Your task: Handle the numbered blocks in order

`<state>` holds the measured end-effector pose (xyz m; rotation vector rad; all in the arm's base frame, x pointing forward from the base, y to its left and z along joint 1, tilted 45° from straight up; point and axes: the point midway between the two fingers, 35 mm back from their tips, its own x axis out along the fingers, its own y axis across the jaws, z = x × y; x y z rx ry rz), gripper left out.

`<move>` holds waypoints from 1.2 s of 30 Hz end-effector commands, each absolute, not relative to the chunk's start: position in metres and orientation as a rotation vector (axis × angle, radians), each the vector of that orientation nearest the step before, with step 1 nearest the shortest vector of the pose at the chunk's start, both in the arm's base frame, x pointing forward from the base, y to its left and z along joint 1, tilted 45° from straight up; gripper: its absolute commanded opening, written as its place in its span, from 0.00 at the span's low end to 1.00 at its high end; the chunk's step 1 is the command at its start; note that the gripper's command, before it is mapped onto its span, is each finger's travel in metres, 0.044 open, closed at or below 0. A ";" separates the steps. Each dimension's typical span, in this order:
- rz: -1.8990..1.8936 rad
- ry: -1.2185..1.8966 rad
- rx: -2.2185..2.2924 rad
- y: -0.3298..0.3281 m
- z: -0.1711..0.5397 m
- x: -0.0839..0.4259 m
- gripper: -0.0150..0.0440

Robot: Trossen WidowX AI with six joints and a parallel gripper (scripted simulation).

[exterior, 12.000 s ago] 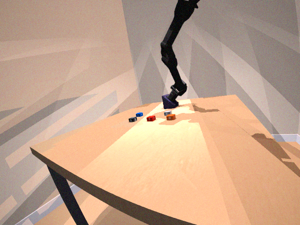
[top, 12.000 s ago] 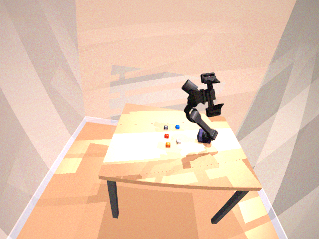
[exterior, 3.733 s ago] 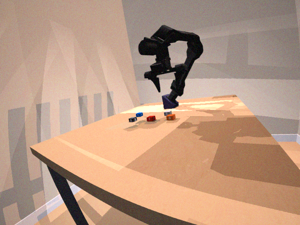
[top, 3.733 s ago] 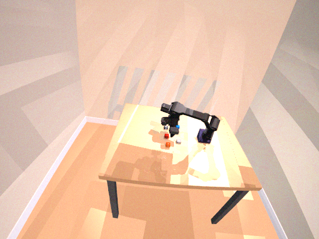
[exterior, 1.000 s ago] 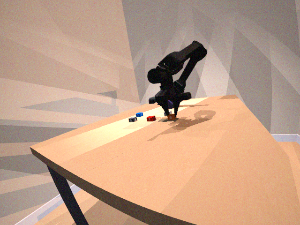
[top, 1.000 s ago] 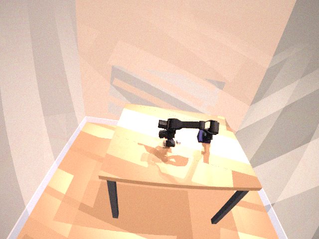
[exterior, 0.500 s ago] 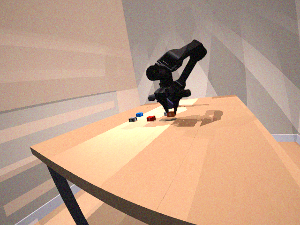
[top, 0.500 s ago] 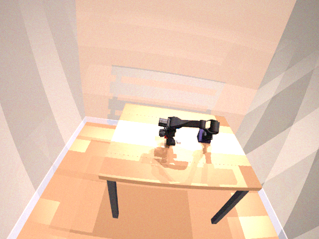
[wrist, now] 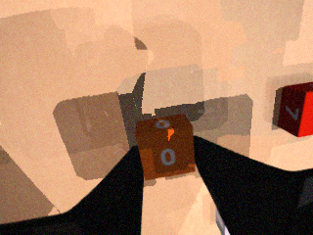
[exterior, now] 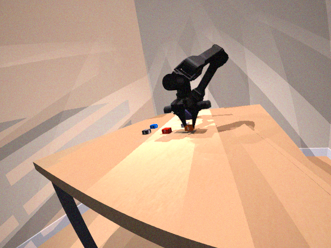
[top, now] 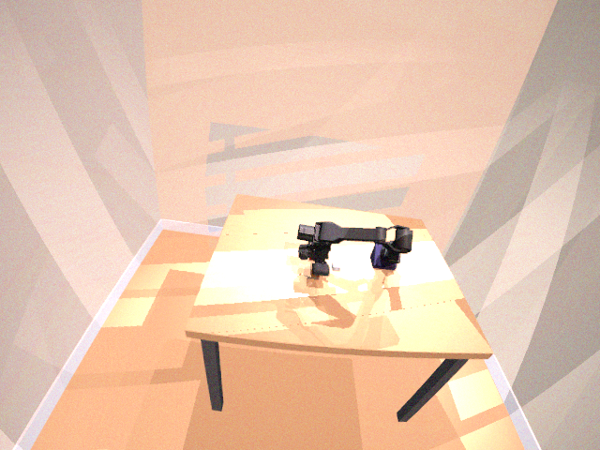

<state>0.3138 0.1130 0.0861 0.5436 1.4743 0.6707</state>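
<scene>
My gripper (exterior: 189, 126) (wrist: 165, 147) is shut on an orange-brown block (exterior: 188, 128) (wrist: 168, 168) showing a 0. The block seems slightly above the table, with a dark shadow below it. A red block (exterior: 166, 130) (wrist: 290, 114) stands beside it, at the right edge of the wrist view; its digit looks like a 7. A blue block (exterior: 153, 126) and a dark grey block (exterior: 146, 132) lie farther left in the exterior view. A pale block (top: 336, 266) (exterior: 182, 125) lies behind the gripper, partly hidden in the exterior view. The digits on these last three are unreadable.
The wooden table (top: 242, 320) (exterior: 160, 170) carries the blocks and the arm's blue-purple base (top: 382, 257). The red block is the nearest neighbour of the fingers on one side, the pale block behind them. Patches of shadow and glare cross the table top. The arm hides several blocks in the top view.
</scene>
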 end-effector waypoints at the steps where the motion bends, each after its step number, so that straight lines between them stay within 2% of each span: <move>1: 0.671 1.483 0.550 0.117 0.082 0.312 0.46; 12: 0.671 1.483 0.550 0.118 0.081 0.312 0.46; 23: 0.671 1.483 0.550 0.118 0.081 0.312 0.93; 31: 0.669 1.484 0.549 0.093 0.106 0.313 0.93; 36: 0.661 1.483 0.547 0.058 0.139 0.318 0.71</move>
